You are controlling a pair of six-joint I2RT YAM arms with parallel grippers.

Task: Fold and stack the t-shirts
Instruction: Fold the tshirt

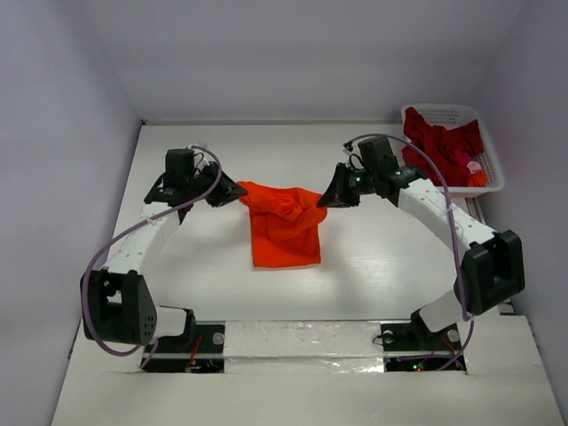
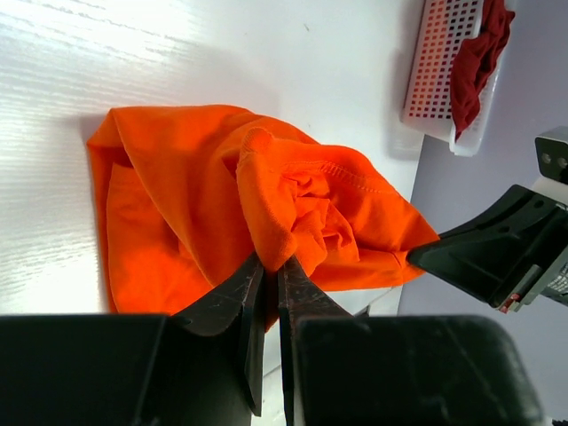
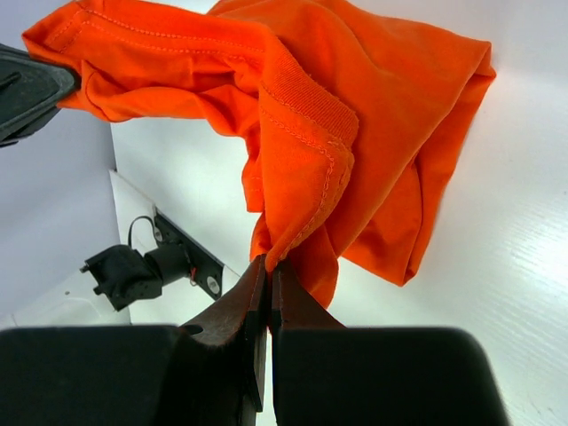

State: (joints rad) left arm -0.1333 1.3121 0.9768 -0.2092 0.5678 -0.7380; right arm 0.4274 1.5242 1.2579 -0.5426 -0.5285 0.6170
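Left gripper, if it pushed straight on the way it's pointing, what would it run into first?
The left gripper meets the orange shirt at once; its fingers pinch it. Beyond the bunched cloth the right gripper faces it, probably next in line, though depth is unclear.

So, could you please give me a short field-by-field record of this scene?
orange t-shirt: bunched, lifted at two edges, lower part on the table
left jaws: shut on one upper edge
right jaws: shut on the opposite upper edge
dark red t-shirt: heaped in the basket
basket: white lattice, far right of the table
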